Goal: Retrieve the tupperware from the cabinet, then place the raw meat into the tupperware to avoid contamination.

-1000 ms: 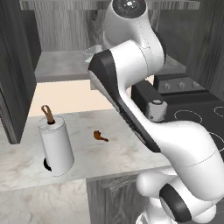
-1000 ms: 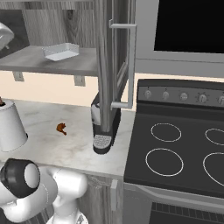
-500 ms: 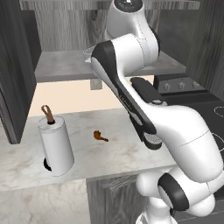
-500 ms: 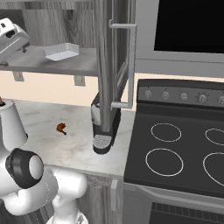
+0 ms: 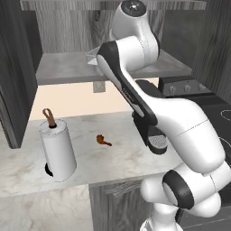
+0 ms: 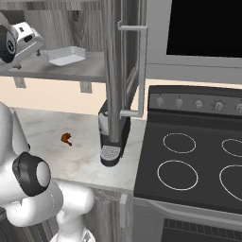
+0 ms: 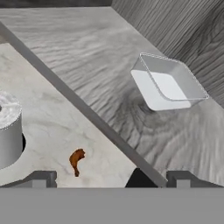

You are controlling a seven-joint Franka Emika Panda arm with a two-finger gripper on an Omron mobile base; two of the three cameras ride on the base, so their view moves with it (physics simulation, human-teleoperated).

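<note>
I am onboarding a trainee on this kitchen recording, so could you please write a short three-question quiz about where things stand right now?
1. True or false: the tupperware is already on the counter beside the raw meat.
2. What stands to the left of the raw meat in the left base view? A) a coffee machine B) a paper-towel roll C) a kettle
3. Fill in: the gripper is ____ and holds nothing.

Key
1. False: it sits on the cabinet shelf, above the counter.
2. B
3. open
</note>
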